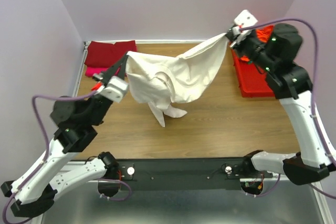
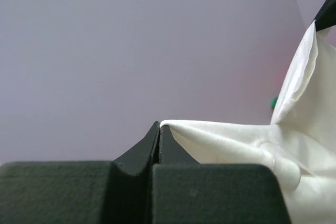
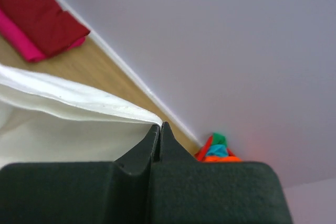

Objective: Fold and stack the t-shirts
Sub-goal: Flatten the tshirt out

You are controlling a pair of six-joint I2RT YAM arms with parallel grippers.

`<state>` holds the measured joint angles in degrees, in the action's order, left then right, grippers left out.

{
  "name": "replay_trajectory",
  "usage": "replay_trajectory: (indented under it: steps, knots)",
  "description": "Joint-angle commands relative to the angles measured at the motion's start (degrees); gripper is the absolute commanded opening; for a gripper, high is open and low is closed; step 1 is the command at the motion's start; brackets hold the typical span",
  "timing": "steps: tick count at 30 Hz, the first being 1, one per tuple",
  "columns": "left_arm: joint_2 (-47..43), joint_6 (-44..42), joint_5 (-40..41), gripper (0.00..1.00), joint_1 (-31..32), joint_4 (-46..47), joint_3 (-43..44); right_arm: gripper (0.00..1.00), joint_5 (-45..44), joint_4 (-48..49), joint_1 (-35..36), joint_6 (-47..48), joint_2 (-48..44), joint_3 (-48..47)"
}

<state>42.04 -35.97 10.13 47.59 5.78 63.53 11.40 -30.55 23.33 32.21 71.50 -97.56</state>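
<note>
Already folded red shirt [image 1: 107, 52], pink shirt [image 3: 16, 32] | clamped left claw [image 2: 159, 125], right claw [image 3: 160, 126] on hanging white shirt [image 1: 178, 74] | left maybe three crumpled shirts [image 3: 216, 150].

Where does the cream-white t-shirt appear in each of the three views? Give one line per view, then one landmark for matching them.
Top external: cream-white t-shirt in the centre, stretched out in mid-air.
Left wrist: cream-white t-shirt at lower right, running off the edge.
Right wrist: cream-white t-shirt at lower left.
Landmark: dark red shirt, folded in the far left corner from above, upper left in the right wrist view; not in the left wrist view.
</note>
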Motion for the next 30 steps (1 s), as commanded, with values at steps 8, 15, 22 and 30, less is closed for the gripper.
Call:
replay_trajectory:
  steps: [8,15,22,30]
  knots:
    - [-7.5,-0.8,-22.3,0.0,0.0,5.0,0.8,0.01,5.4,-8.9,-5.8,0.1,-7.3,-5.3]
    - [-10.5,-0.5,-26.7,0.0,0.0,7.5,2.5,0.01,4.2,-12.9,-7.8,2.5,-8.9,-7.1]
    - [-10.1,0.4,-18.6,0.0,0.0,5.9,-1.6,0.01,3.1,-10.7,-8.7,1.5,-8.0,-4.0]
    - [-9.4,1.2,-0.8,0.0,0.0,12.4,-3.8,0.01,10.4,-4.5,-8.7,-5.8,3.2,-7.0]
